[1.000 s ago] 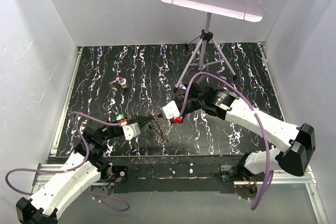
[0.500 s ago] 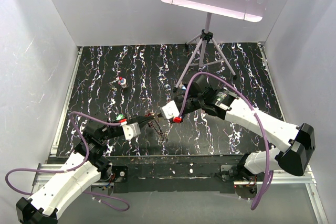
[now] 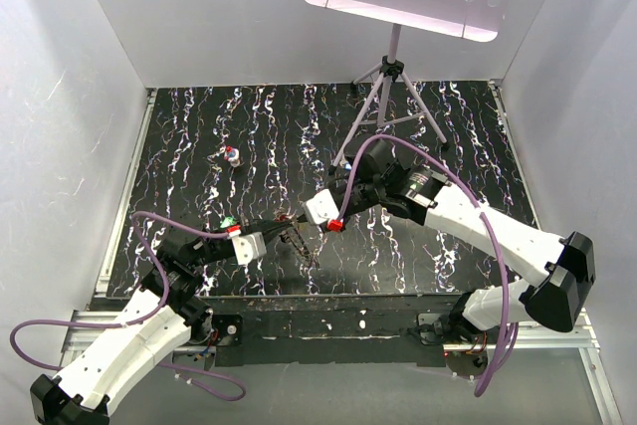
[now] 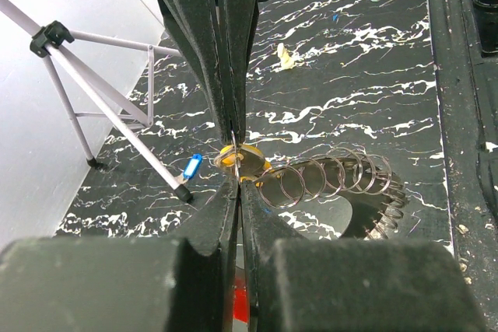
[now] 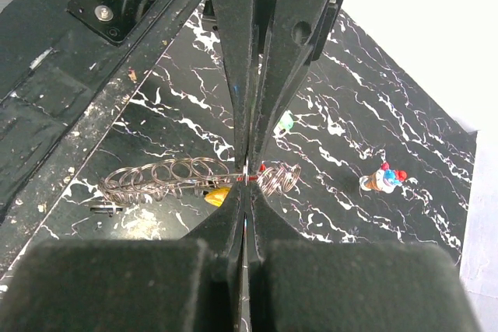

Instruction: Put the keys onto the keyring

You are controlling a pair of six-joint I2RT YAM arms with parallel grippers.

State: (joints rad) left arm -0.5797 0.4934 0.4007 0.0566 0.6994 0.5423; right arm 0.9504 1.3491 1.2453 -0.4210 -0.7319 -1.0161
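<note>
Meeting tip to tip, left tool (image 4: 237,186) and right tool (image 5: 245,188) both clench the coiled keyring (image 4: 336,179) beside a yellow key (image 4: 250,162).

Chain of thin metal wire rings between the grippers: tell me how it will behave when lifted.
The chain of thin metal wire rings is loosely linked loops, so it will probably sag and swing rather than stay stiff. Its wire looks fine, so likely light. Pinched in the shut right gripper, the smooth wire could slip or twist.
</note>
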